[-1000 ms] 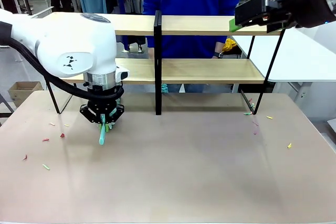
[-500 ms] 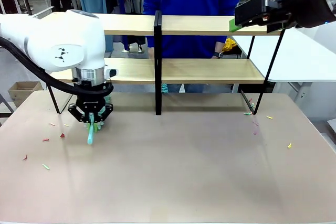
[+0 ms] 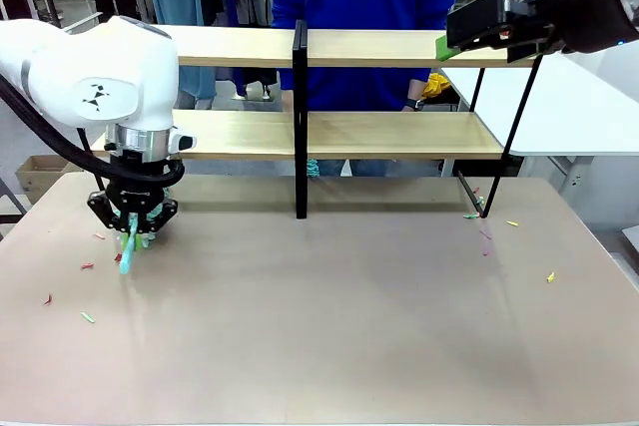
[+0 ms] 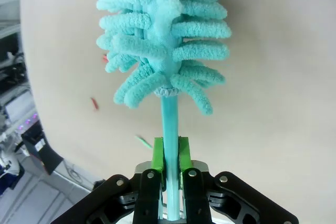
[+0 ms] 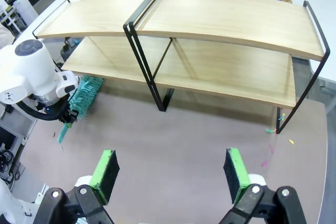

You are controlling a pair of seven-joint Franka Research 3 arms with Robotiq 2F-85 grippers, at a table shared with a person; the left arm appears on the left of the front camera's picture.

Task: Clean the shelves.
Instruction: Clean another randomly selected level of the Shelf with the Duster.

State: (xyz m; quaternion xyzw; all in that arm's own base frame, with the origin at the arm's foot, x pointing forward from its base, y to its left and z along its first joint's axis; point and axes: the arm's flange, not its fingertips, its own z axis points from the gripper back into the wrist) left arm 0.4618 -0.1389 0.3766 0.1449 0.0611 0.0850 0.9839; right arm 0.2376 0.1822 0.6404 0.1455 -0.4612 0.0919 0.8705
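Your left gripper [image 4: 169,148] is clamped tight on the thin handle [image 4: 168,121] of the soft teal duster [image 4: 160,35], so wipe the stiff but probably light shelves [image 3: 399,47] gently.

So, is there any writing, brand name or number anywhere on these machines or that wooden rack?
None can be read. The left arm bears a small black emblem, shapes without letters. The shelves, the duster, the left claw and the right claw show no print.
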